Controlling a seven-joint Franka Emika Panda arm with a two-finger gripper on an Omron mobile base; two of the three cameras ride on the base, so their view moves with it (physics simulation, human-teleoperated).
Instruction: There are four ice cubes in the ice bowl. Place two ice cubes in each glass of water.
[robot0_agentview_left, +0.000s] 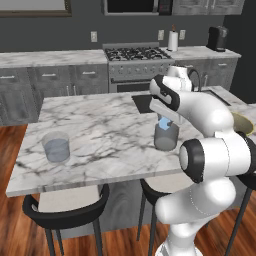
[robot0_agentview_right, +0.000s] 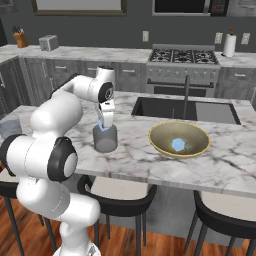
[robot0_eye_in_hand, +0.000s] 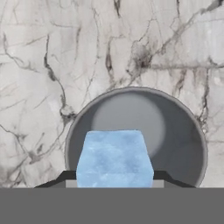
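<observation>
One ice cube clamped in the hand, poised over the mid-table glass of water. Ice bowl by the front edge holds at least one cube; second glass near the left edge holds water.

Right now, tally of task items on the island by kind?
Glasses of water: 2, the near glass under the gripper and the far glass.
Ice bowl: 1.
Ice cubes seen: 2, the held cube and a cube in the bowl.
Total: 5.
</observation>
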